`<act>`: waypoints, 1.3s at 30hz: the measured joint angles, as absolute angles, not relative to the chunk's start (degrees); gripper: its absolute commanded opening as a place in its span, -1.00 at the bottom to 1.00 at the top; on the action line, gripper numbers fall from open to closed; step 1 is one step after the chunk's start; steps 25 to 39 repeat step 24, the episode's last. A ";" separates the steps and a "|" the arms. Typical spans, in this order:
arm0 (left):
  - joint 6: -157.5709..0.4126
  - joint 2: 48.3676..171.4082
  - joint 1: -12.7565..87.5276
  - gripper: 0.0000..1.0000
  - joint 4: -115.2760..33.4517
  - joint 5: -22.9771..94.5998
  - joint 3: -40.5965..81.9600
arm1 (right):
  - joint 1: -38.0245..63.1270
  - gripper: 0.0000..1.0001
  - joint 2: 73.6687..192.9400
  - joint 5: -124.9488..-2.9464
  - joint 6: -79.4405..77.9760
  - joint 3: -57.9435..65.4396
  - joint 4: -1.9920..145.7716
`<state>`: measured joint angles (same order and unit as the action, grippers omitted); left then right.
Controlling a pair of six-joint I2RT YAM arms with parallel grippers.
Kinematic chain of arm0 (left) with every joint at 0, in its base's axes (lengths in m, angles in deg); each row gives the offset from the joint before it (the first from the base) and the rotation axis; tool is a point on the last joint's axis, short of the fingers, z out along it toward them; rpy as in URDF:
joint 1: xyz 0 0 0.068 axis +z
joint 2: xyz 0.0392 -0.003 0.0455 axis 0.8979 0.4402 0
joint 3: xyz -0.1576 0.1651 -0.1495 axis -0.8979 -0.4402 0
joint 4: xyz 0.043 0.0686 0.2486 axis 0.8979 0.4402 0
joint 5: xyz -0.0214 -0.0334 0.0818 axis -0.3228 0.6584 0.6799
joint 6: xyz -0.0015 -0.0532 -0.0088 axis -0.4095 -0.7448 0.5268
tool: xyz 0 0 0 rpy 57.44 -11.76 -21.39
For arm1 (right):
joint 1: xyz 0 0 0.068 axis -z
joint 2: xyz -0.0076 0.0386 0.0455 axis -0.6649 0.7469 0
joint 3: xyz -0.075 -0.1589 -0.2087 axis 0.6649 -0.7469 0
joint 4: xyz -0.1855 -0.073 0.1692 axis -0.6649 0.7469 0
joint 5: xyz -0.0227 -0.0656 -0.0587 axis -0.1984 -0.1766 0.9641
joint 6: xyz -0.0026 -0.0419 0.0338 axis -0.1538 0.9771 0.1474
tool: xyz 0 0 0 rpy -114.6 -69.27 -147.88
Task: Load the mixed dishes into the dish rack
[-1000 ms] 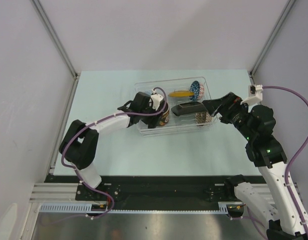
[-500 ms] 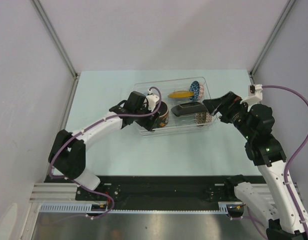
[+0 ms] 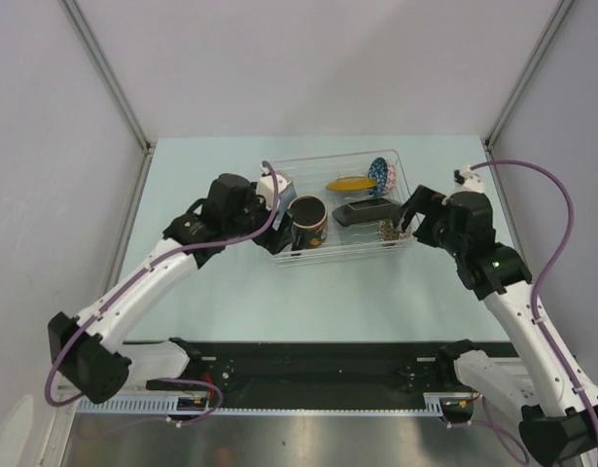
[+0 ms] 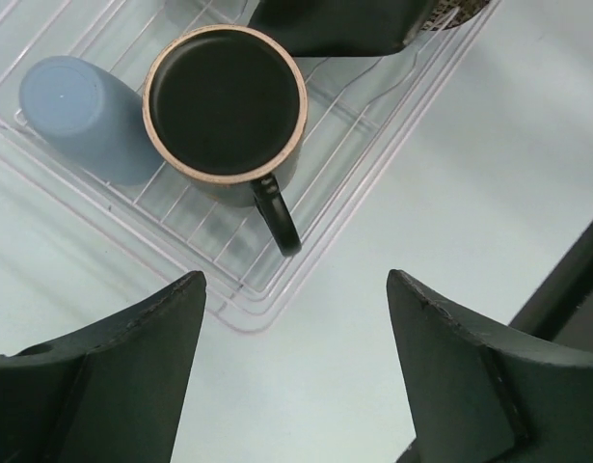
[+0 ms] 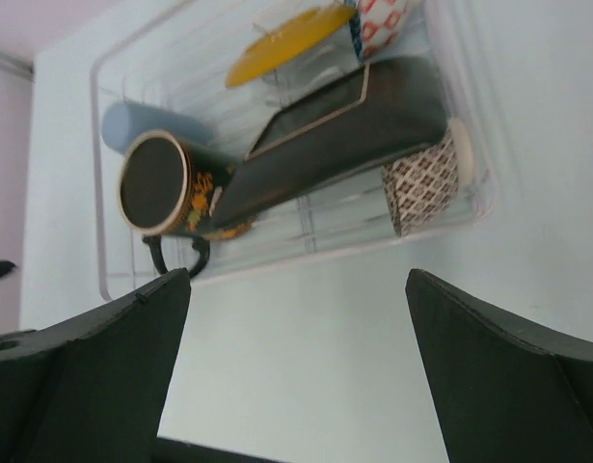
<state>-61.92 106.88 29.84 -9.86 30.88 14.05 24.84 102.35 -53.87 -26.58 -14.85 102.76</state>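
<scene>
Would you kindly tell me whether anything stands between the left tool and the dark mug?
Nothing visible does. The open left tool hangs above the corner of the dish rack, and the dark mug stands upright there, handle towards it. The light blue cup sits beside the mug, off to one side.

- No lettering, number, brand or sign can be read in any view.
- The dark tan-rimmed mug (image 5: 180, 203), ahead and to the left of the right gripper (image 5: 298, 280), bears only a yellow-orange ornament.
- The checked bowl (image 5: 421, 183), ahead and to the right of it, shows only a diamond pattern.
</scene>
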 measured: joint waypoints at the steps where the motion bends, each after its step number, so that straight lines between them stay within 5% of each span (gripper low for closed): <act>1: -61.87 105.29 29.86 0.61 -9.27 30.75 13.74 | 23.33 1.00 103.53 -52.34 -26.12 -14.74 103.87; 9: -62.33 92.92 29.95 0.64 -6.76 32.85 11.25 | 4.90 1.00 110.70 -44.82 -24.72 -13.98 111.74; 39: -65.31 85.53 33.56 0.67 -6.82 34.49 8.02 | 2.78 1.00 105.04 -45.26 -23.22 -8.86 114.19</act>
